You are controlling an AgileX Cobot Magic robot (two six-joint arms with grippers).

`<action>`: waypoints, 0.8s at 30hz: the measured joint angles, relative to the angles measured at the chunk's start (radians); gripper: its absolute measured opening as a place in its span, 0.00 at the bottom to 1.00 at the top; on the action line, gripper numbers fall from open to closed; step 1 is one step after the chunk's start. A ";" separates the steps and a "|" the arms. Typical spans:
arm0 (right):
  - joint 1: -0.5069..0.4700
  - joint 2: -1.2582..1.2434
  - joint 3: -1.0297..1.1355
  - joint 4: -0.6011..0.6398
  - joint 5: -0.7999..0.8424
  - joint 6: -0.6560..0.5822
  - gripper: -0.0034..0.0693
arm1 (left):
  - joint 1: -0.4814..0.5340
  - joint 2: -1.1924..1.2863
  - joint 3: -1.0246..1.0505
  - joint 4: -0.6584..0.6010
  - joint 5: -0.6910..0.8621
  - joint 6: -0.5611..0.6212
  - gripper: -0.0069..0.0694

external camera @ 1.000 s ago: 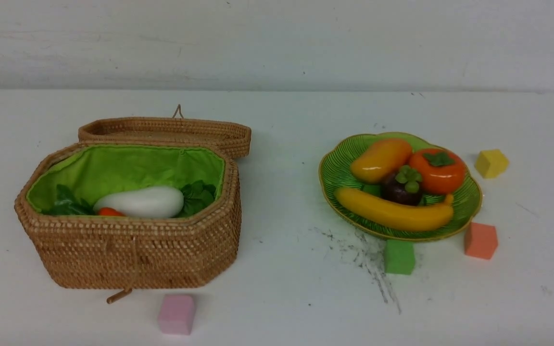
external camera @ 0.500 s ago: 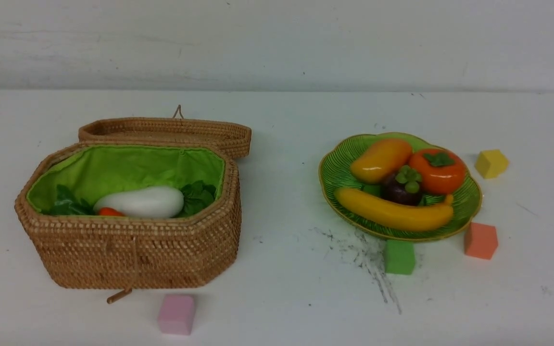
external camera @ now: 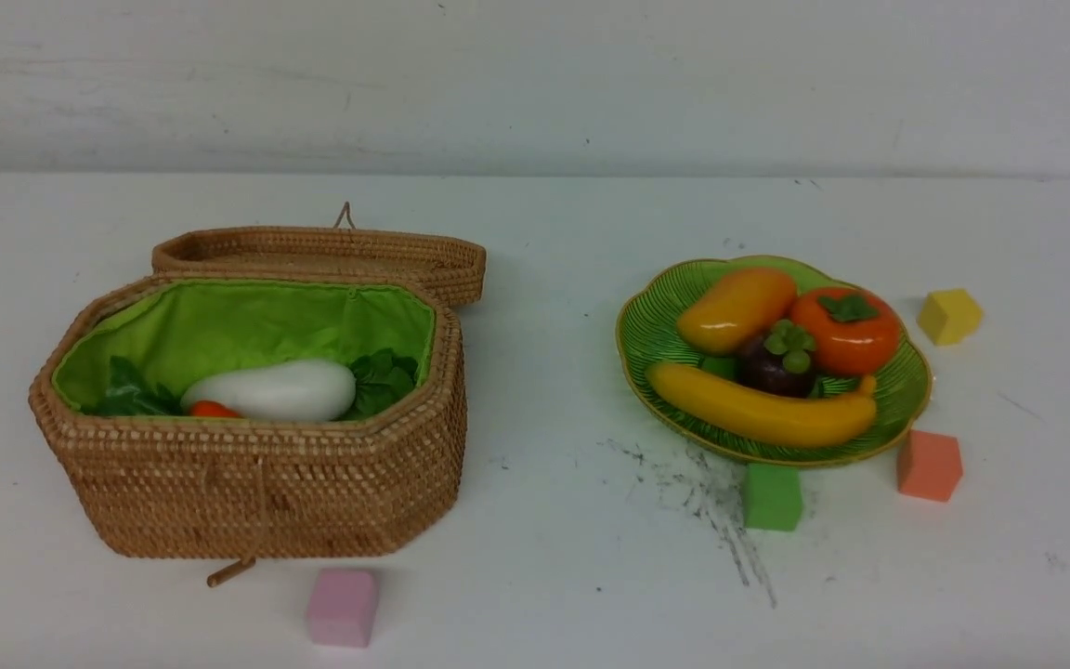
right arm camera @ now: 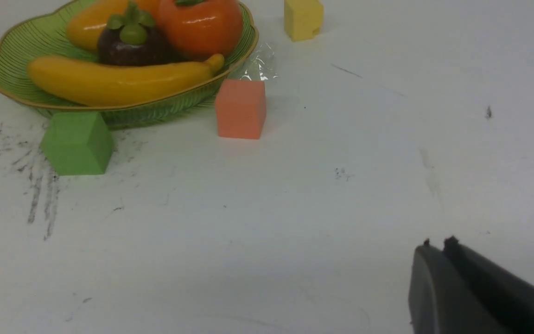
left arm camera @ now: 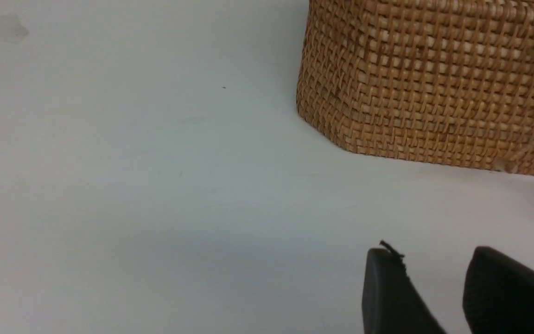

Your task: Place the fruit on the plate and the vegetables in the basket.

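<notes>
White tabletop, plain pale wall

No text, label, brand, number or sign can be read in any of the views.
</notes>
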 joint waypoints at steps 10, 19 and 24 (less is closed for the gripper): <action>0.000 0.000 0.000 0.000 -0.001 0.000 0.09 | 0.000 0.000 0.000 0.000 0.000 0.000 0.40; 0.000 0.000 0.000 0.000 -0.001 0.000 0.10 | 0.000 0.000 0.000 0.000 0.000 0.000 0.40; 0.000 0.000 0.000 0.000 -0.001 0.000 0.11 | 0.000 0.000 0.000 0.000 0.000 0.000 0.40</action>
